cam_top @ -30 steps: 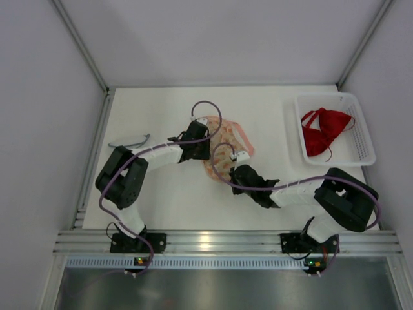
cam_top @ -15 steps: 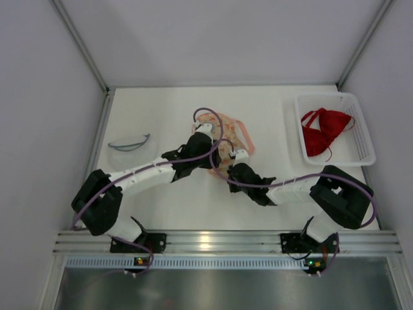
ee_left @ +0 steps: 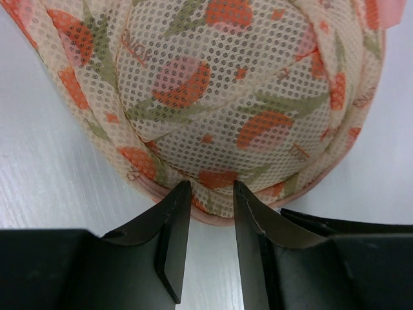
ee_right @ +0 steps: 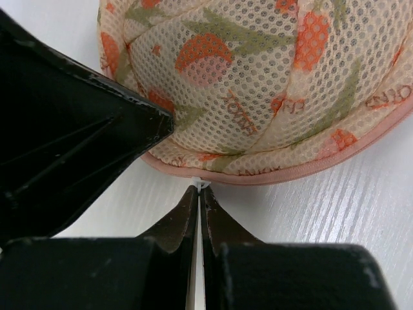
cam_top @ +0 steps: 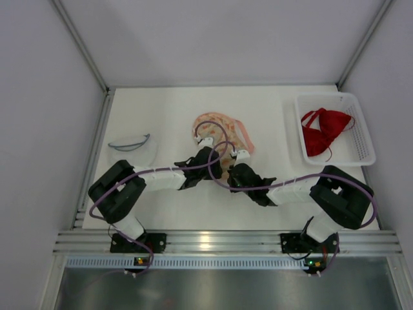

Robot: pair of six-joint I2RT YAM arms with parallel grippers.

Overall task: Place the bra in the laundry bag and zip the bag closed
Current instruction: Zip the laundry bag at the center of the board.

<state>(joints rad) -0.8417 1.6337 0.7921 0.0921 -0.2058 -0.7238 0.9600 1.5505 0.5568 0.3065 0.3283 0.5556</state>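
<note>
The laundry bag [cam_top: 222, 129] is a domed floral mesh pouch with a pink zipper rim, lying mid-table. It fills the left wrist view [ee_left: 226, 97] and the right wrist view [ee_right: 258, 84]. My right gripper [ee_right: 200, 190] is shut on the white zipper pull [ee_right: 202, 185] at the bag's near rim. My left gripper [ee_left: 212, 187] is open, its tips astride the bag's near rim, just left of the right gripper [cam_top: 235, 169]. The left finger [ee_right: 77, 129] shows in the right wrist view. The red bra [cam_top: 326, 129] lies in the white basket [cam_top: 362, 155] at the right.
A translucent, wire-rimmed object [cam_top: 132, 150] lies at the left of the table. Grey walls close in the table at the back and on both sides. The basket stands near the right wall.
My left gripper has swung from the bag's far left side round to its near rim, beside the right gripper. The right gripper has stayed at the near rim.
</note>
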